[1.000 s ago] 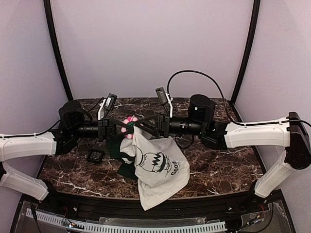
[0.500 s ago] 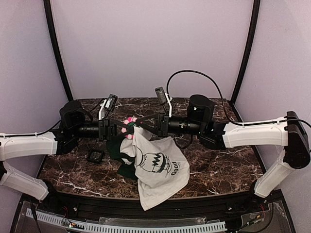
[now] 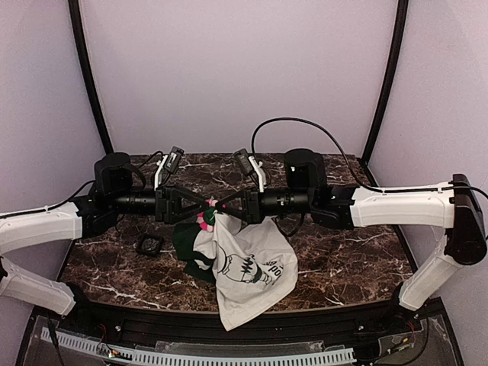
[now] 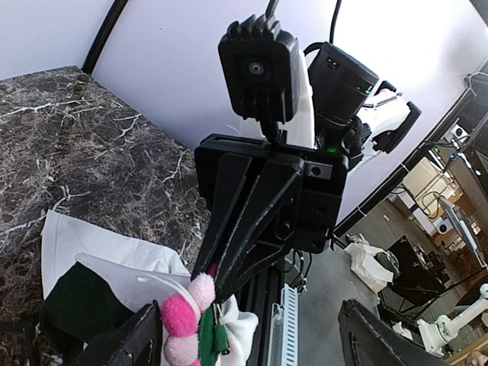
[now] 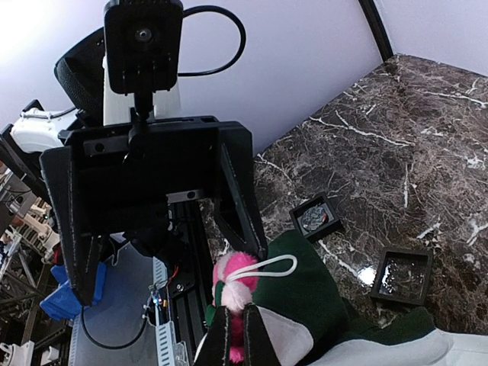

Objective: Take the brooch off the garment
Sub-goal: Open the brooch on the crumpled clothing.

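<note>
The brooch (image 3: 206,217), a small flower of pink and white puffs with green leaves, hangs in mid-air between both grippers. My right gripper (image 3: 219,208) is shut on the brooch (image 5: 242,278), its fingertips (image 5: 229,339) pinching the petals. The garment (image 3: 248,267), a white T-shirt with a black drawing and dark green sleeves, hangs from the brooch down onto the table. My left gripper (image 3: 197,210) stands open around the brooch (image 4: 183,320), its fingers (image 4: 130,343) spread wide and touching nothing. A white loop of cord lies across the flower.
A small black square frame (image 3: 149,244) lies on the marble table (image 3: 343,267) left of the shirt. The right wrist view shows two such frames (image 5: 316,217) (image 5: 400,276). A black cable arcs over the right arm.
My left gripper has opened and let go. My right gripper has shut on the brooch. My right arm shifted slightly left and the shirt hangs a little lower.
</note>
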Motion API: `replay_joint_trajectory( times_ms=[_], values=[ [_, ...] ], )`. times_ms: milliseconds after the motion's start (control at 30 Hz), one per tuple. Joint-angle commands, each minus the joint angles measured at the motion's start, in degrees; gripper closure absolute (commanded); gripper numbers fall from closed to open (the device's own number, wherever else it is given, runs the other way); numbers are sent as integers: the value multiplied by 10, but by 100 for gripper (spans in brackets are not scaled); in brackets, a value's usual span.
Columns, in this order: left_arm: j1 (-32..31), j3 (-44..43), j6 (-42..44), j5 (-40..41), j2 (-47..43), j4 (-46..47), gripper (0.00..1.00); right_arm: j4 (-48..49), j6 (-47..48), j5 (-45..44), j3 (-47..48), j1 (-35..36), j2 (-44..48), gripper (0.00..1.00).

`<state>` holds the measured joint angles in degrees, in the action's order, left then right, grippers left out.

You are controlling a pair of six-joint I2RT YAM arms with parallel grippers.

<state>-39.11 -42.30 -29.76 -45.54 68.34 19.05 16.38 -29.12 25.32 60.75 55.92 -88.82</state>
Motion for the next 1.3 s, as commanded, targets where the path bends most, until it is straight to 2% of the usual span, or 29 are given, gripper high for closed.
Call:
replay_joint_trajectory(
  times_ms=[0,100,200,333,467,633,800,967,1033,1267],
  values=[
    [-1,-25,43,14,-2,-71,23,-59,40,28,25,-4,16,100],
    [-1,-42,68,12,14,-110,31,-68,44,45,33,-5,11,100],
    [-7,-54,92,15,22,-143,34,-68,45,51,36,-5,9,100],
    [-15,-65,115,22,29,-180,44,-72,48,59,45,-6,4,100],
    [-18,-62,114,16,32,-180,57,-87,57,61,55,-6,-1,100],
    [-20,-56,107,15,32,-171,69,-96,61,60,60,-7,0,100],
    [-21,-49,93,7,35,-148,87,-97,61,60,63,-7,-3,100],
    [-22,-42,76,1,35,-124,97,-96,58,60,63,-8,-2,100],
    [-22,-37,64,0,34,-106,99,-92,56,58,61,-7,1,93],
    [-22,8,-16,24,22,13,99,-39,26,19,15,-8,38,44]
  ],
)
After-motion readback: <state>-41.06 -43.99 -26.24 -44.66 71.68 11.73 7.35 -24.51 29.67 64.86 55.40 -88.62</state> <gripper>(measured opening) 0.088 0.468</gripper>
